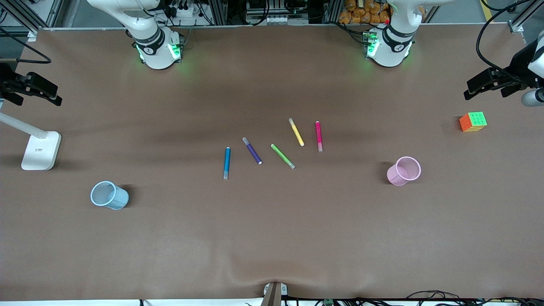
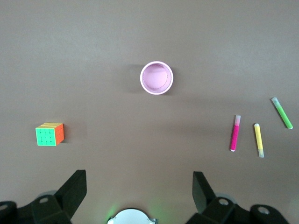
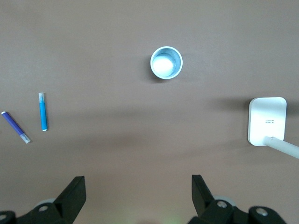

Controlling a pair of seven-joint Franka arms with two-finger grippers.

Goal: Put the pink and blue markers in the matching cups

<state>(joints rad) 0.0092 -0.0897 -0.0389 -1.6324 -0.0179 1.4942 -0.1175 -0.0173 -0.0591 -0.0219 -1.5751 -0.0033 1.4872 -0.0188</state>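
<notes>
While both jaws gape, brown table (image 1: 272, 238) bears markers, cups — lamp base (image 1: 41, 151), cube (image 1: 473, 121).

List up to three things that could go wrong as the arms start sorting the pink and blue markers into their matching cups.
1. The pink marker lies close beside the yellow marker; closing jaws might nudge or catch the yellow one.
2. The purple marker lies near the blue marker and is similar in colour, so it could be picked by mistake.
3. The pink cup and blue cup look light; a marker dropped off-centre might tip them.
</notes>
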